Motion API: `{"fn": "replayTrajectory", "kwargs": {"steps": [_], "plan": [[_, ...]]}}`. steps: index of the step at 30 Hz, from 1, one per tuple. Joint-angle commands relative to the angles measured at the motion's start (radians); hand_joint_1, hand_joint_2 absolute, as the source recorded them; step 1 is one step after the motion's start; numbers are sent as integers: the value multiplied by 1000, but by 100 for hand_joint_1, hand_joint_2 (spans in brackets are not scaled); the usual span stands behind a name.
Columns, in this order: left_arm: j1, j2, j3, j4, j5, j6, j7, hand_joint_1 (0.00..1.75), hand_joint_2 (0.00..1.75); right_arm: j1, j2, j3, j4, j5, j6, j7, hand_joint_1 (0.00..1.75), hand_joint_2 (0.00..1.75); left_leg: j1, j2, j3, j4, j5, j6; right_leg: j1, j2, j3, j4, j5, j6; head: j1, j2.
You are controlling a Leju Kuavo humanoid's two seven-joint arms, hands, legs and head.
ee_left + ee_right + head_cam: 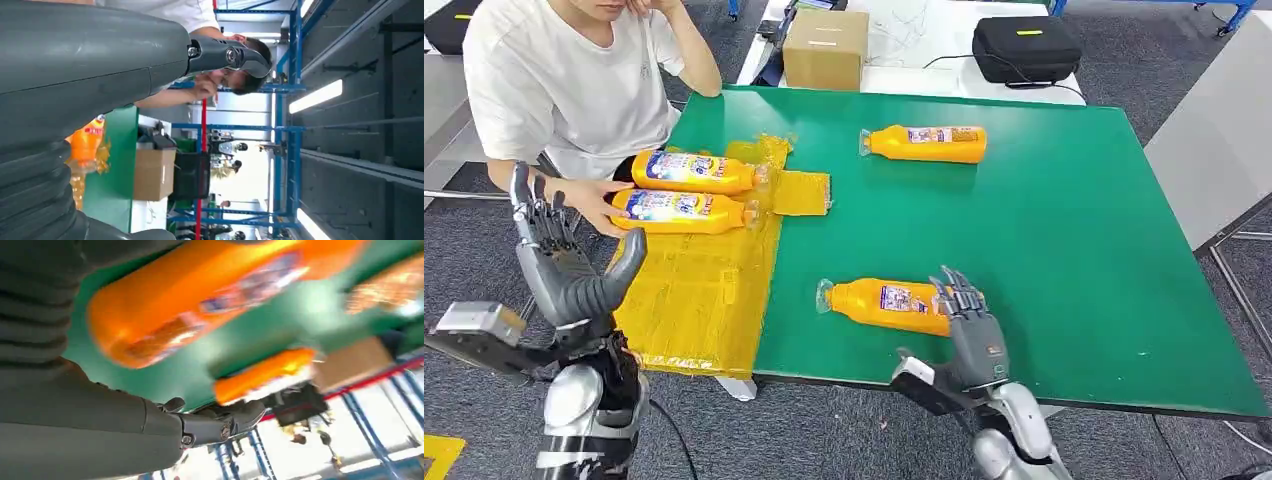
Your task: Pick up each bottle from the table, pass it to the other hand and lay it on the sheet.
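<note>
An orange bottle (884, 303) lies on its side on the green table (1044, 230) near the front edge, large and blurred in the right wrist view (200, 305). My right hand (972, 325) is at its base end, fingers spread over it and thumb (220, 422) apart, not closed round it. A second orange bottle (929, 143) lies farther back. Two more bottles (694, 170) (679, 211) lie on the yellow sheet (694, 300) at the table's left. My left hand (564, 265) is raised beside the sheet, open and holding nothing.
A person in a white shirt (574, 70) sits at the table's far left, one hand (589, 195) by the nearer bottle on the sheet. A cardboard box (826, 48) and a black case (1026, 48) stand on a white table behind.
</note>
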Motion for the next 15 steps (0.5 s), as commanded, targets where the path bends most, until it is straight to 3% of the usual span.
{"fn": "replayTrajectory", "kwargs": {"steps": [1, 5, 10, 15], "plan": [[43, -5, -31, -56, 5, 2, 4, 0, 175, -61, -57, -17, 135, 75, 7, 60, 0, 175, 1, 0, 3, -1, -1, -1, 1, 0, 3, -1, -1, -2, 0, 0], [54, -14, -85, -34, 13, -25, 5, 0, 175, -90, -69, -48, 176, 65, 75, 72, 0, 175, 1, 0, 5, -1, -1, -1, 2, 0, 5, -1, -1, -2, 0, 0], [24, -12, -160, 43, 10, -34, 13, 0, 175, -240, 16, -21, 387, 63, 131, 58, 0, 175, 1, 4, 5, -1, -1, -1, 2, 4, 4, -1, 0, -1, 0, 0], [11, -8, -173, 59, 8, -35, 12, 0, 175, -262, 28, -13, 428, 55, 122, 55, 0, 175, 1, 2, 3, -1, 0, 0, 1, 1, 2, -1, 0, -1, 0, 0]]}}
